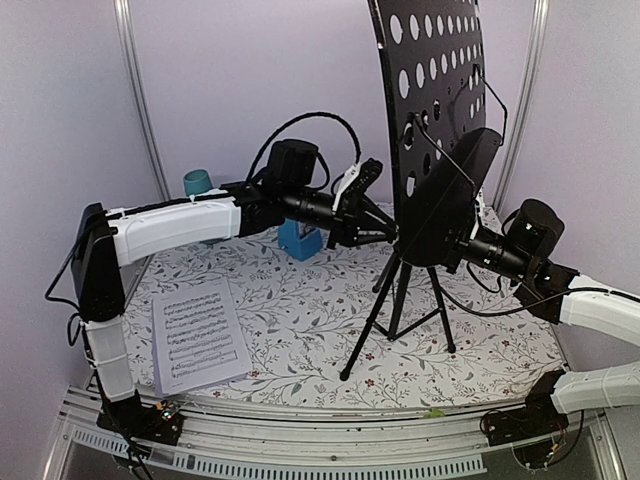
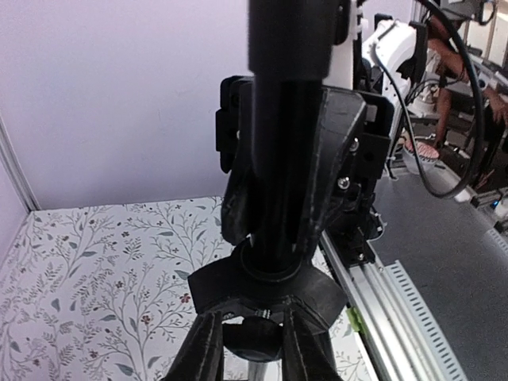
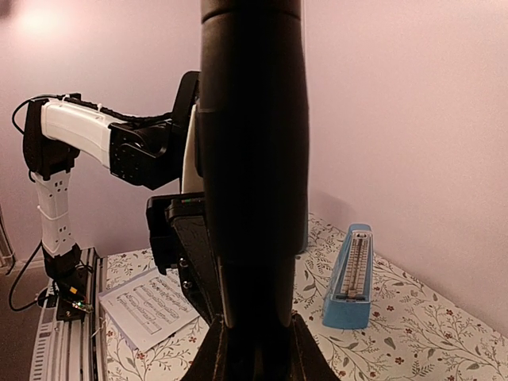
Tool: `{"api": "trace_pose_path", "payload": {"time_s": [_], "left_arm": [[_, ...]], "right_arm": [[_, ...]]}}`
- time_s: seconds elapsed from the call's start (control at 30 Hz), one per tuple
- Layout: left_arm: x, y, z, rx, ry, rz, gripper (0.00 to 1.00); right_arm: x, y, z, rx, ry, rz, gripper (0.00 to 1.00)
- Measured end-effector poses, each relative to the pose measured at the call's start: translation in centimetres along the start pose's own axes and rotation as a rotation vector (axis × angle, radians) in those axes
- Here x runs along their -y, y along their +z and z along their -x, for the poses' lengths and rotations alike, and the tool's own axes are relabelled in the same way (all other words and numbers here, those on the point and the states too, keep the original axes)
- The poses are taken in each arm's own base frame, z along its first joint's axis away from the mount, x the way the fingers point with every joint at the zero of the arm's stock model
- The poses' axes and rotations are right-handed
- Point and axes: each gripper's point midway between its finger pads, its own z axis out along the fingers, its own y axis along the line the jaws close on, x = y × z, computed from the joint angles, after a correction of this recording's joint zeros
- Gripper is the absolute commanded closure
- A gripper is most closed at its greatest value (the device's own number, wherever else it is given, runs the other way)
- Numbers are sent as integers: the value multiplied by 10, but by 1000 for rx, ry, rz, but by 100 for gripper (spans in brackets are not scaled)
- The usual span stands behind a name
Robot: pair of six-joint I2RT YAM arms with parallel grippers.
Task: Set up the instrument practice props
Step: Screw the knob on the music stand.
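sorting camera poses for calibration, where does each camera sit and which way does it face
Top external: above and behind the bases, looking down the table at the music stand; left arm and right arm both show.
Left wrist: on the left arm, facing right at the stand's pole; left gripper at the bottom edge.
Right wrist: facing left past the pole to sheet music and metronome; right gripper at the bottom edge.
Shared: both wrist views see that pole from opposite sides.

Upright black music stand (image 1: 440,200), flat sheet-music pages (image 1: 198,335), blue metronome (image 1: 300,240)
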Motion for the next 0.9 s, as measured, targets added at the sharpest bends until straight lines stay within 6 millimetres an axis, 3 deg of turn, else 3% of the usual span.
{"api": "trace_pose_path", "payload": {"time_s": [0.23, 0.5, 0.9], "left_arm": [[-2, 3, -2, 22, -253, -80, 77], [-4, 3, -9, -10, -486, -73, 56], [-20, 1, -8, -30, -663, 37, 53]], "right_arm": [[0, 0, 0, -1, -1, 1, 100], [0, 0, 0, -1, -2, 2, 100], [1, 0, -1, -2, -3, -6, 100]]}}
